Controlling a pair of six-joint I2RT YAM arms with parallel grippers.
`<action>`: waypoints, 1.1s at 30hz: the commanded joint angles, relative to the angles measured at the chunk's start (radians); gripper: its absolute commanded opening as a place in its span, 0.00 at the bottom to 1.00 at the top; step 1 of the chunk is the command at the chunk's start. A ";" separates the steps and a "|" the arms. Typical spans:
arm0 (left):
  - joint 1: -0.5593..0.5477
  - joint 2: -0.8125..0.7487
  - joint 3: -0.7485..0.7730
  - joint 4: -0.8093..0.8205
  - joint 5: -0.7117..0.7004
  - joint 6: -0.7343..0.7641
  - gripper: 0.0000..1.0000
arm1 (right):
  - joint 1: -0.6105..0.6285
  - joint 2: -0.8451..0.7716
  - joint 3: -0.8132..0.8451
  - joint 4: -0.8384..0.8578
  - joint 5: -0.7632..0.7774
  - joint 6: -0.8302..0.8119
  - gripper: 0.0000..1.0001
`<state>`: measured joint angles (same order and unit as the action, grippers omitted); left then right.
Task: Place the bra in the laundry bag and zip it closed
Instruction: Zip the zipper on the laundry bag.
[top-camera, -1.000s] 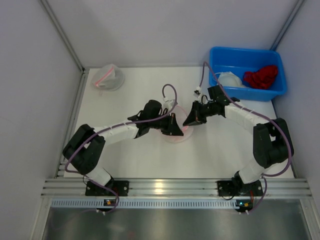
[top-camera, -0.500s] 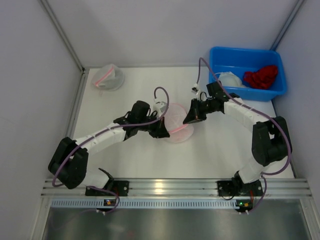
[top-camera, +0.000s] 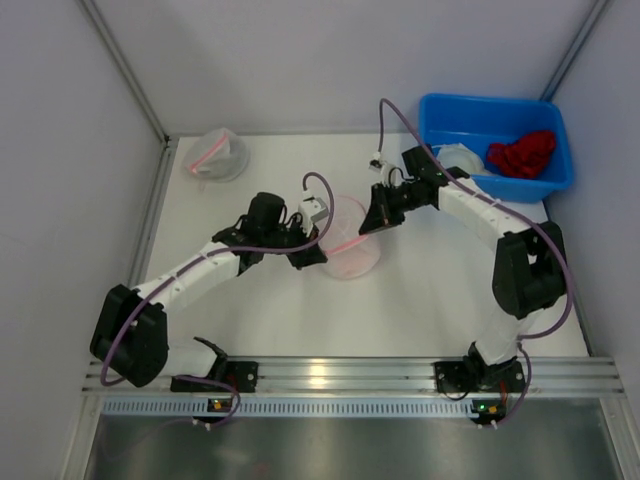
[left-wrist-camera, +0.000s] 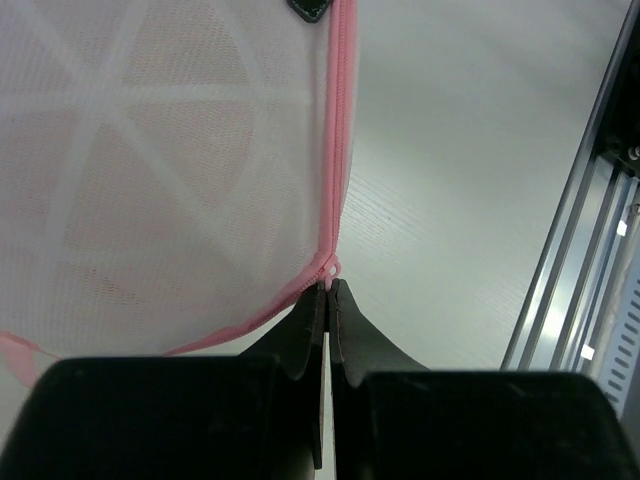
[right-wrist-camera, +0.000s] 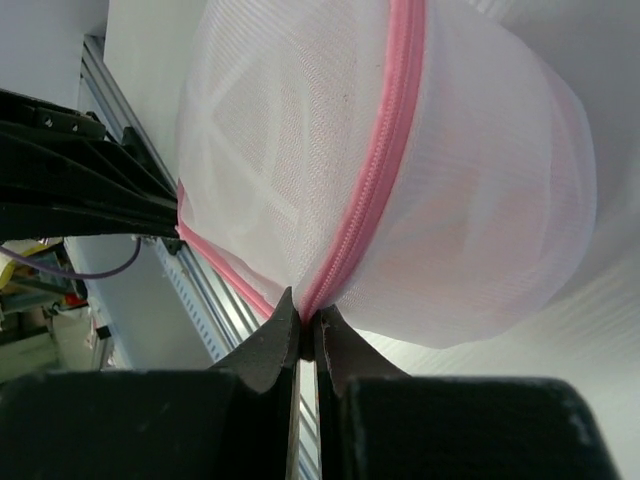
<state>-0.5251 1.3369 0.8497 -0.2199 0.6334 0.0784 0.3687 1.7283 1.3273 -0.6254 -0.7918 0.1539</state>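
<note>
My left gripper (left-wrist-camera: 328, 286) is pinched fully together on the pink zipper edge (left-wrist-camera: 329, 268). Over the last second I have drawn that arm back toward my left. My right gripper (right-wrist-camera: 305, 318) is just as tightly closed on the pink zipper (right-wrist-camera: 385, 170) at the bag's opposite edge, and it has eased up and away toward the back. The laundry bag (top-camera: 350, 243), which was half hidden under my two wrists a moment ago, now shows plainly between them, stretched out and lifted a little off the table (top-camera: 450, 290). I read that as the zip travelling: one side anchors the seam while the other pulls the slider along it. Through the mesh I see no shape that I would take to be the bra (left-wrist-camera: 190, 125) inside, though the weave blurs it too much to be sure. From my left wrist the pink line bends away past my fingertips, and I cannot tell whether that stretch is closed or still gaping. Farther out, the blue bin (top-camera: 440, 112) with the red cloth (top-camera: 522, 153) sits well apart at the back right.
</note>
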 joint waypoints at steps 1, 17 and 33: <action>0.034 -0.009 -0.008 -0.260 -0.034 0.119 0.00 | -0.053 0.020 0.096 -0.017 0.197 -0.116 0.00; -0.078 0.116 0.066 0.051 0.080 -0.397 0.00 | -0.077 0.032 0.190 0.021 0.134 0.052 0.53; -0.151 0.269 0.104 0.431 -0.012 -0.769 0.00 | -0.085 -0.154 -0.221 0.243 -0.073 0.332 0.52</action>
<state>-0.6720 1.5963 0.9096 0.0891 0.6304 -0.6258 0.2417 1.5661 1.1385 -0.5072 -0.8196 0.4061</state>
